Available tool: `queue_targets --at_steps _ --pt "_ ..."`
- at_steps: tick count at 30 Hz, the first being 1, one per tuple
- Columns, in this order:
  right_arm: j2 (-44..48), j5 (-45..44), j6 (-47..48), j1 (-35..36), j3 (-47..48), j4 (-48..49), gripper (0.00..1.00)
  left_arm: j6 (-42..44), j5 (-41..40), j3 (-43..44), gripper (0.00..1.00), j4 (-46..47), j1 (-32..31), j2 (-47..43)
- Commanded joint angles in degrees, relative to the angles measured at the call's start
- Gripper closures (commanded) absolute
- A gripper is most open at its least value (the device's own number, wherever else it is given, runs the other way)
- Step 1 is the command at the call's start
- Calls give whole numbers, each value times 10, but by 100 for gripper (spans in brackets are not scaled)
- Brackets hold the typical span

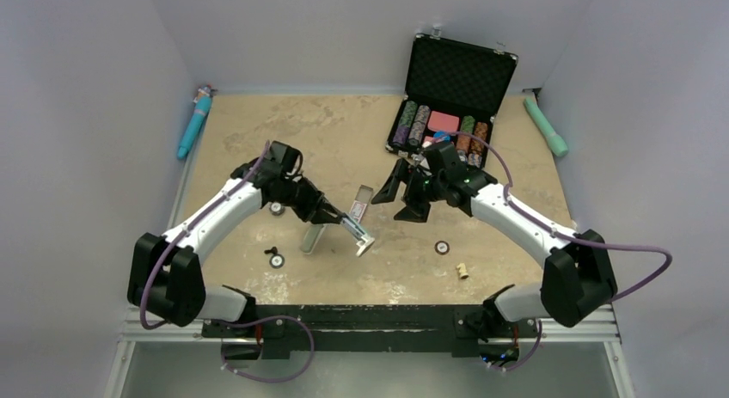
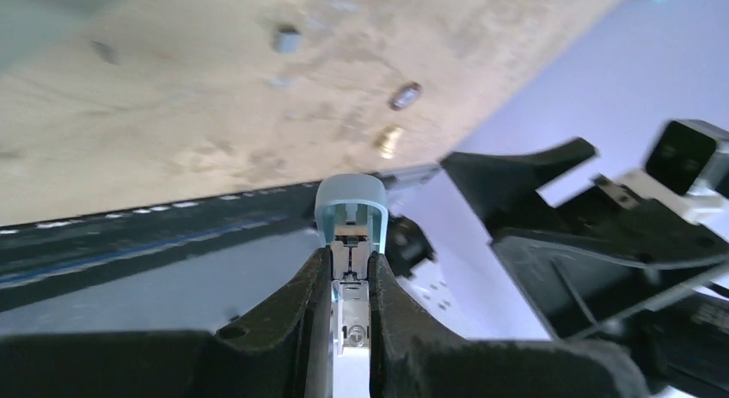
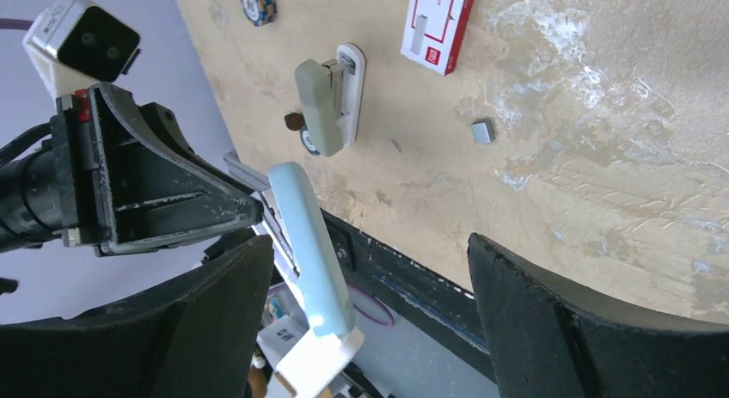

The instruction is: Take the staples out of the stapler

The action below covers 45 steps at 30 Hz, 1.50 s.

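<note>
My left gripper (image 1: 342,221) is shut on a light blue and white stapler (image 1: 362,241) and holds it above the table, tip toward the near edge. In the left wrist view the fingers (image 2: 314,286) clamp its metal body and the blue nose (image 2: 351,202) sticks out past them. The staples (image 3: 483,131) are a tiny grey strip lying loose on the table; it also shows in the left wrist view (image 2: 288,39). My right gripper (image 1: 401,196) is open and empty, just right of the stapler (image 3: 311,247), which shows beside the left finger (image 3: 172,192).
A second, grey-green stapler (image 1: 314,237) lies on the table, with a red-and-white box (image 1: 361,202) beside it. Black-rimmed chips (image 1: 276,260) (image 1: 442,247) and a small beige piece (image 1: 462,270) lie near the front. An open chip case (image 1: 460,71) stands at the back right.
</note>
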<state>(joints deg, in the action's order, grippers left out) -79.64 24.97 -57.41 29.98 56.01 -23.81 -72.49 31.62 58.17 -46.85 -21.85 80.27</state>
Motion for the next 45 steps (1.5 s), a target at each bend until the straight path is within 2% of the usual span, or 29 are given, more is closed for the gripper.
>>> queue_targets --at_steps 1,3,7,11,16,19,21,27,29,30,31,34,40,45 --pt "34 14 28 3 12 23 14 -145 141 -42 100 200 -4 -37" --pt "41 24 31 2 13 34 16 -135 150 -16 100 221 -4 -38" --pt "40 49 65 2 40 45 18 -30 200 62 100 234 -6 -6" --pt "43 101 59 3 46 95 18 45 226 70 100 256 -6 -9" --pt "71 153 -5 3 7 198 19 2 266 25 100 357 -7 -18" --pt "83 165 -38 3 -20 246 22 -36 282 6 100 448 -9 -29" --pt "88 165 -46 3 -29 254 29 -44 291 8 100 480 -9 -33" --pt "106 165 -71 3 -61 289 67 -47 308 9 100 517 -11 -41" --pt "109 160 -74 3 -65 286 90 -46 308 5 100 513 -11 -41" --pt "111 157 -76 2 -66 283 98 -44 308 1 100 508 -11 -40" --pt "114 155 -80 3 -68 281 100 -42 306 -2 100 503 -11 -40" --pt "128 135 -89 1 -78 261 100 -26 293 -12 100 464 -10 -48" --pt "193 64 -182 -16 -159 240 100 49 229 -10 100 273 -6 -88" --pt "238 21 -236 -21 -221 183 100 53 187 -40 100 190 -5 -115"
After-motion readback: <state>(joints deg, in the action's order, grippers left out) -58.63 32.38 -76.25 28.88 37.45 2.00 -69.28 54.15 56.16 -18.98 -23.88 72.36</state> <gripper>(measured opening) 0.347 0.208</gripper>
